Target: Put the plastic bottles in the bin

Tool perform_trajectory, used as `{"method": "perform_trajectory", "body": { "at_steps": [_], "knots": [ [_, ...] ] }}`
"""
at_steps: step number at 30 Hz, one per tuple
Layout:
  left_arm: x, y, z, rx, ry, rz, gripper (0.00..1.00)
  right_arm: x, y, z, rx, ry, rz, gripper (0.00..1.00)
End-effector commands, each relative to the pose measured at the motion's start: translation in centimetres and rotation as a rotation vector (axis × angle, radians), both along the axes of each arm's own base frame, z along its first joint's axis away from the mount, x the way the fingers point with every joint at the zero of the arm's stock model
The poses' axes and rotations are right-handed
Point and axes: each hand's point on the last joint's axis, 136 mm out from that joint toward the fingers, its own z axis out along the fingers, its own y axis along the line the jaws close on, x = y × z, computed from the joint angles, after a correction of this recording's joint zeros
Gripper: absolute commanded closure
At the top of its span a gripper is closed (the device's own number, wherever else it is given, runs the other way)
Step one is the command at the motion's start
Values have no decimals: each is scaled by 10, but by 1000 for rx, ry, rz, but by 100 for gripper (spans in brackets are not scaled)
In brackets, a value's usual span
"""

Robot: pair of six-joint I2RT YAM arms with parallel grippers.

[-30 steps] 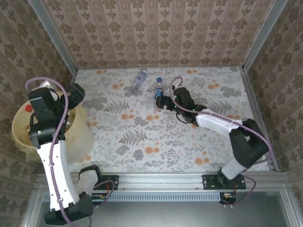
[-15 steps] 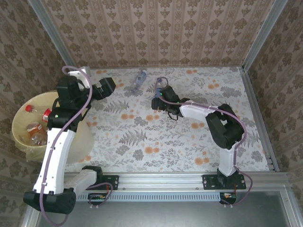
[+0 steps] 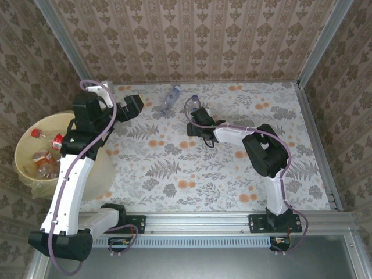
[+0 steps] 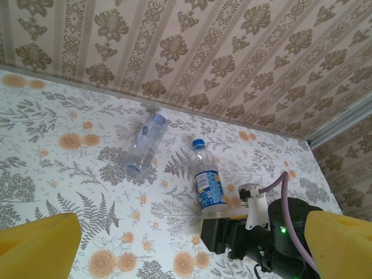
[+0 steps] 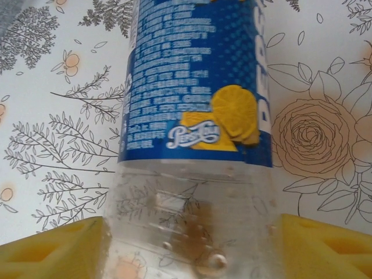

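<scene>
Now the right gripper [image 5: 192,253] has its yellow pads [image 5: 55,250] pressed against both sides of the clear lower part of a Pepsi bottle [image 5: 195,99] lying on its side, just beneath the blue label with its lemon slice. A second ago those jaws stood wide, just beside the bottle. From above, the right gripper [image 3: 196,128] sits at the near side of this blue-capped bottle [image 3: 195,108] in the far middle of the floral table [image 3: 232,180], and the right arm is folded more tightly than before. The left gripper [image 3: 131,107] is spread wide, its pads [image 4: 38,247] at the two lower corners of its wrist view, holding nothing. It hung over the bin a second ago and has since swung out above the far-left part of the table. Between both grippers, a clear bottle [image 4: 142,145] lies on its side near the back wall, unmoved. The pale yellow bin [image 3: 23,145] stands off the table's left edge, and several red-labelled bottles [image 3: 47,156] now show inside it.
</scene>
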Motion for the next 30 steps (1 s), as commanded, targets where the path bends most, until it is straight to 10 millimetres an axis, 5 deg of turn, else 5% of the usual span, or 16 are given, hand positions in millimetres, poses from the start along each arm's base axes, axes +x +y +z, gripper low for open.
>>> {"method": "perform_trajectory", "body": {
  "at_steps": [1, 14, 30],
  "knots": [
    [3, 0, 0, 21, 2, 4, 0, 4, 2, 5, -29, -29, 25, 32],
    [23, -29, -23, -33, 77, -11, 0, -23, 0, 73, 123, -212, 114, 46],
    [35, -151, -54, -118, 67, -343, 0, -91, 25, 159, 486, -402, 361, 47]
  ]
}}
